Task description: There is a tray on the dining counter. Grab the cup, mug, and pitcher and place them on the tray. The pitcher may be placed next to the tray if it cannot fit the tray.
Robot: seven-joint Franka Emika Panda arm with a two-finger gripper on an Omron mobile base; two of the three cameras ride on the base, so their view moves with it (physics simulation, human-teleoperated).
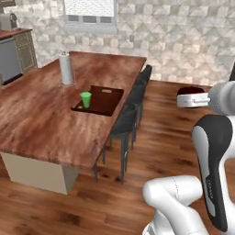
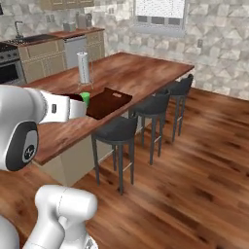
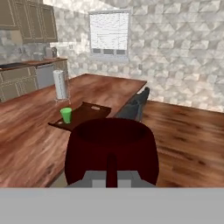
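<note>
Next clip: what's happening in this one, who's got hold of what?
The robot's hand is shut on the dark maroon mug, holding it in the air out over the wooden floor beside the dining counter. The green cup already stands on the dark brown tray on that counter. A white paper towel roll stands behind the tray. Bar stools line the counter's near edge.

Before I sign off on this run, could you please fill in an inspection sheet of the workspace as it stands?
Surface: dining counter, wood grain, bare around the tray.
Job's things: cup upright on the tray; mug held in the air short of the counter; pitcher nothing seen.
Clutter: paper towel roll beside the tray.
Grippers: gripper, jaws shut on the mug.
Cables: nothing seen.
Surroundings: stools along the counter, window, stone wall.
</note>
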